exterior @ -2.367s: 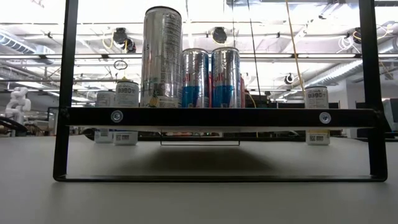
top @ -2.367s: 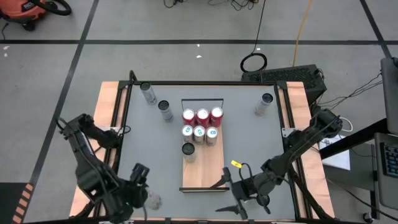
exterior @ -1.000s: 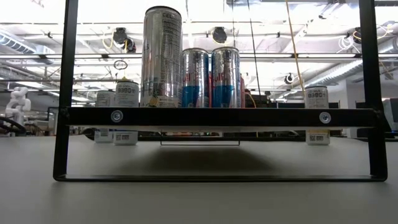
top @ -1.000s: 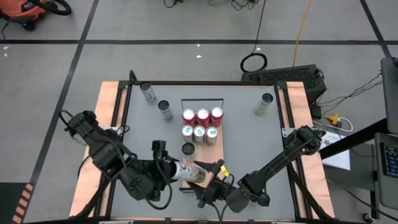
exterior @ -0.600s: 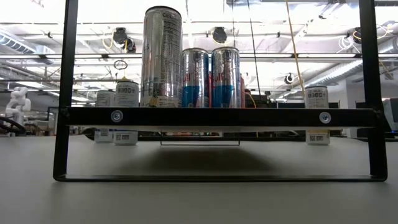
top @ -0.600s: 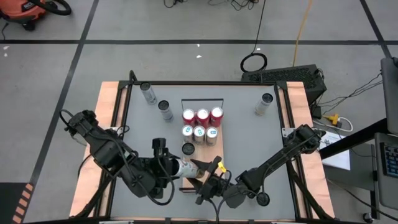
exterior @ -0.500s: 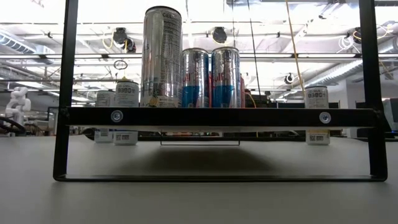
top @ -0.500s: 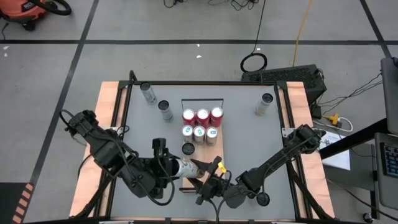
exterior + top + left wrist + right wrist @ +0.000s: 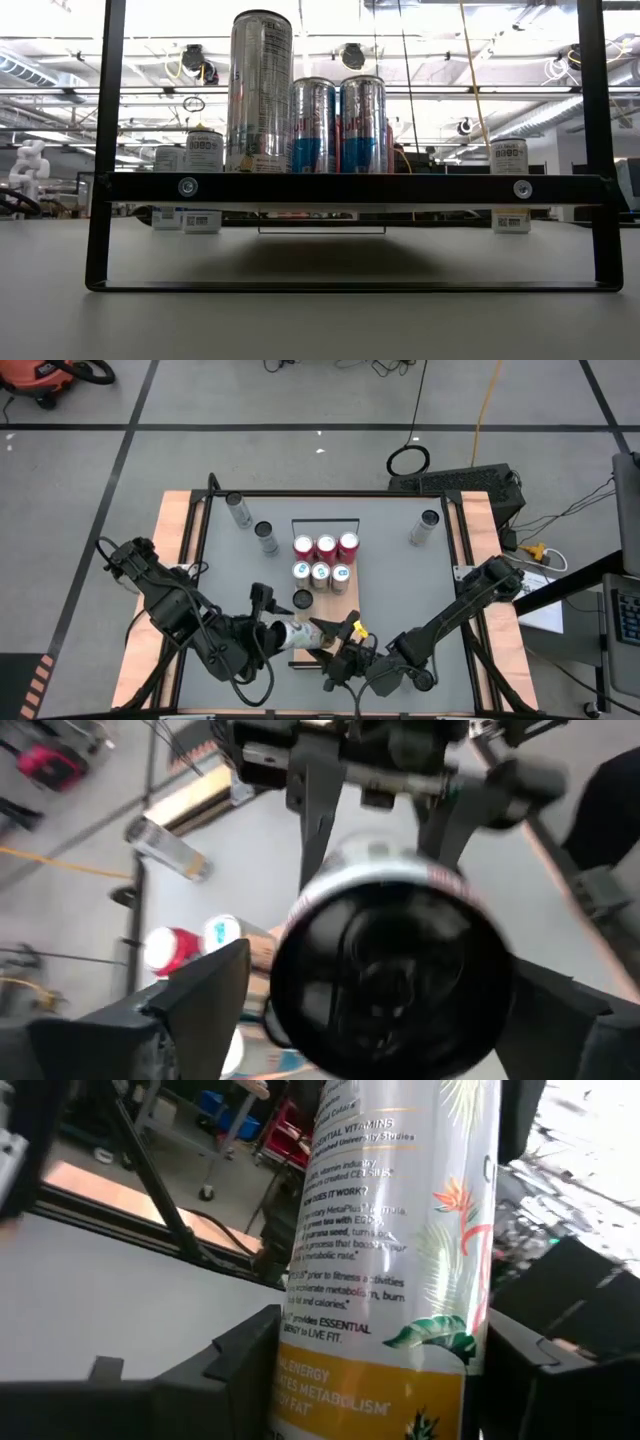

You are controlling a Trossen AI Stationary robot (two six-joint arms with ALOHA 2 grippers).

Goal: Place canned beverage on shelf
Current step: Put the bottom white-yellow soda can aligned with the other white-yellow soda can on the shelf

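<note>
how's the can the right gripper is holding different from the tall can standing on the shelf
The held can lies on its side in mid-air over the shelf's near end; the tall can stands upright on the board.
The held can sits between the left gripper and right gripper; nothing touches the tall can.
The held can is white with leaf art and an orange band; the tall can looks silver.
Both are slim drink cans.

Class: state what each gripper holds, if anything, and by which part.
One white can lying sideways: left gripper letting go at one end, right gripper holding it around its printed side.
</note>
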